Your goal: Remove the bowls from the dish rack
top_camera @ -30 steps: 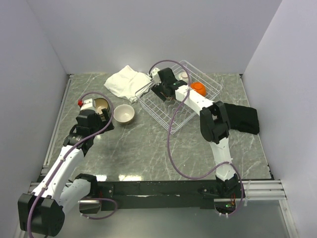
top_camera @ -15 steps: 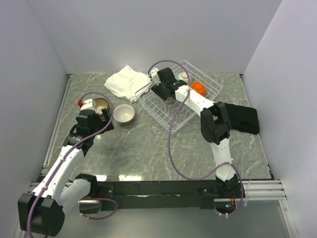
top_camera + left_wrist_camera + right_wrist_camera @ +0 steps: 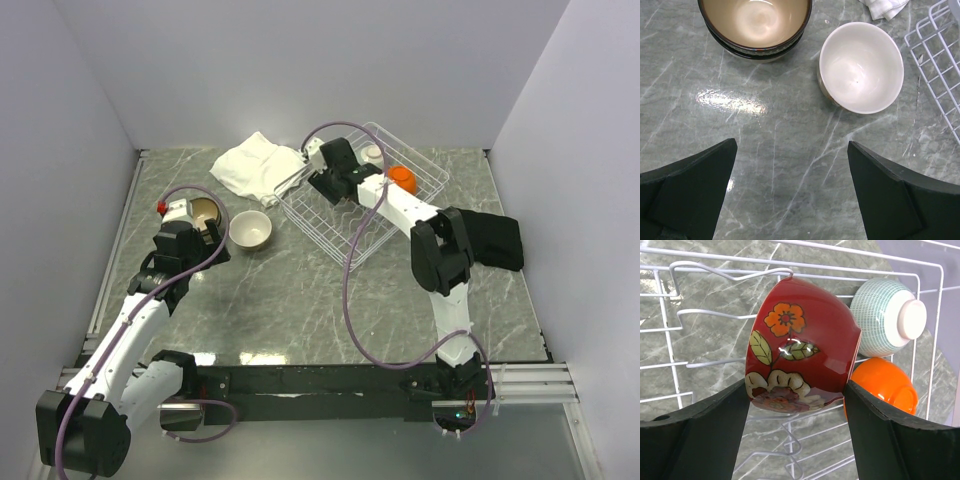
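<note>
Bowls are seen in two places. Nearest, on the marble table (image 3: 765, 150), a white bowl (image 3: 860, 67) and a brown-rimmed bowl (image 3: 755, 20) are set below the left gripper (image 3: 792, 145), whose jaws are spread wide around nothing. Farther back, inside the dish rack (image 3: 335, 230), a red floral bowl (image 3: 800, 345) is pinched by the right gripper (image 3: 796, 385). A teal-patterned bowl (image 3: 880, 315) and an orange bowl (image 3: 885, 387) are tipped just beyond it.

R arm (image 3: 400, 205) in dish rack (image 3: 340, 245) w/ orange bowl (image 3: 402, 178); white bowl (image 3: 250, 230), brown bowl (image 3: 205, 211) on table (image 3: 300, 300) nr L arm (image 3: 140, 320).
</note>
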Controlling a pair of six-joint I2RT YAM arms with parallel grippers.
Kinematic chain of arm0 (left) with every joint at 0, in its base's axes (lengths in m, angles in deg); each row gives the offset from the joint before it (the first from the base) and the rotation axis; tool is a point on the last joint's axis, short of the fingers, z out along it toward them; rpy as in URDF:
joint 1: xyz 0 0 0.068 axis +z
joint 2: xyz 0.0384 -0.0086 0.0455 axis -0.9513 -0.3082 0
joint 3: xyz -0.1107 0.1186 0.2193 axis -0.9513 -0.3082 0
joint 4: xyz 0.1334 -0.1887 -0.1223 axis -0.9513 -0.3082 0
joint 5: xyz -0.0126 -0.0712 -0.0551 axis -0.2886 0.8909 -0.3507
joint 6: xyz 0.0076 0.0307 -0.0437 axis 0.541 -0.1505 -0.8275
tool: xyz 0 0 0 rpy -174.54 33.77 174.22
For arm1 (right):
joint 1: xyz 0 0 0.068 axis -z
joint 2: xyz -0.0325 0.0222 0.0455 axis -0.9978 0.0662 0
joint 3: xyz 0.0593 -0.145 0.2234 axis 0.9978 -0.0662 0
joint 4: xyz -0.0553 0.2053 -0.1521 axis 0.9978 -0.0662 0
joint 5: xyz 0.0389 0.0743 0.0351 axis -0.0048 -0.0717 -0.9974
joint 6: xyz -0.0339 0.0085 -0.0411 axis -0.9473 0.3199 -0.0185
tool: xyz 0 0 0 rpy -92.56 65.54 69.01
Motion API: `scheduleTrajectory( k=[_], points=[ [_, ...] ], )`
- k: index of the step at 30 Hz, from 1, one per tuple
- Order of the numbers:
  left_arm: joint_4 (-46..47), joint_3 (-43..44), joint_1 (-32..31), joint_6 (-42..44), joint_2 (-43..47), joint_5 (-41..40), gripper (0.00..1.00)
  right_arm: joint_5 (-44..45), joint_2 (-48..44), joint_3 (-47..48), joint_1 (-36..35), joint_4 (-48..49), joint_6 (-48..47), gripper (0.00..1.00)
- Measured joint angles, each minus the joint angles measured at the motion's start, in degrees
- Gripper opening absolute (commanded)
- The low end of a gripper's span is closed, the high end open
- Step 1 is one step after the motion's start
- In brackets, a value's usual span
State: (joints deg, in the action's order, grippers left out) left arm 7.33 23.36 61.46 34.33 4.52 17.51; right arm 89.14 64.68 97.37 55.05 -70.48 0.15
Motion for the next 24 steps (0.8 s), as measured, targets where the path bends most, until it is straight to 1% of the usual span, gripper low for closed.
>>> scheduleTrajectory(
  k=[9,15,21,24],
  points=[
    [0.0,0.0,0.0,0.0,0.0,0.02,0.99,-0.42,-2.64,-1.88,0.26,0.11,3.37,0.14],
    [0.0,0.0,0.0,0.0,0.0,0.04,1.0,-2.73,-7.08,-2.4,1.09,-0.15,7.5,0.06],
    [0.0,0.0,0.0,0.0,0.07,0.04,0.99,-3.67,-9.92,-2.58,3.15,-0.72,10.73,0.0],
    [0.0,0.0,0.0,0.0,0.09,0.07,1.0,-4.46,-10.8,-3.87,4.09,-0.96,12.22,0.0]
  ],
)
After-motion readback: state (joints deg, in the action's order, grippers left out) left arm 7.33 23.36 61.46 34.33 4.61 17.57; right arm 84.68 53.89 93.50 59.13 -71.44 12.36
